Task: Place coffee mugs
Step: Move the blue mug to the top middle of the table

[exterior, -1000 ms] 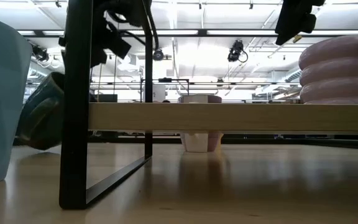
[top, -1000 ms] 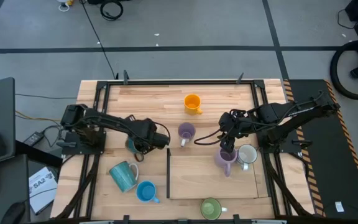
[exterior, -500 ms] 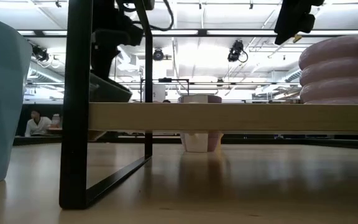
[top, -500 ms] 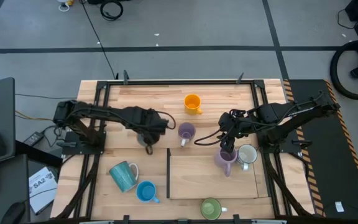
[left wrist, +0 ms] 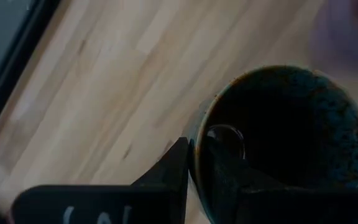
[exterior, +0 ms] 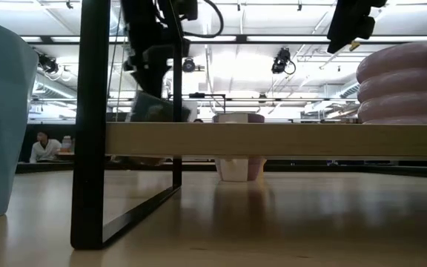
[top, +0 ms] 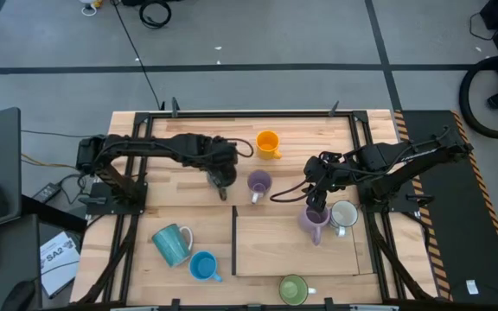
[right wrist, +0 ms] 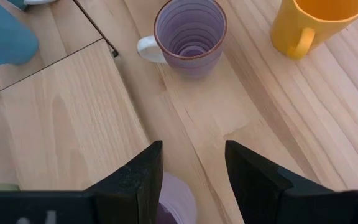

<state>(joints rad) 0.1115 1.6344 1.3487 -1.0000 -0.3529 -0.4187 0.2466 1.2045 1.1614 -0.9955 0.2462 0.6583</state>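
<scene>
Dark mug: the dark teal mug with brown inside (left wrist: 278,137) hangs from the left gripper (top: 221,177) above the tabletop, just beside the purple mug with the white handle (top: 258,184).
Left gripper: fingers (left wrist: 178,168) pinched on the dark mug's rim, one outside the wall and one inside.
Right gripper (top: 316,206): fingers spread, holding nothing, above the second purple mug (top: 312,222) on the raised wooden board (top: 266,246).
White mug (top: 345,215): on the board, touching the second purple mug.
Orange mug (top: 268,143): on the table, beyond the white-handled purple mug.
Teal mug (top: 172,243): on its side, left of the board.
Bright blue mug (top: 203,265): upright, just beside the teal one.
Green mug (top: 293,288): at the table's near edge, below the board.
</scene>
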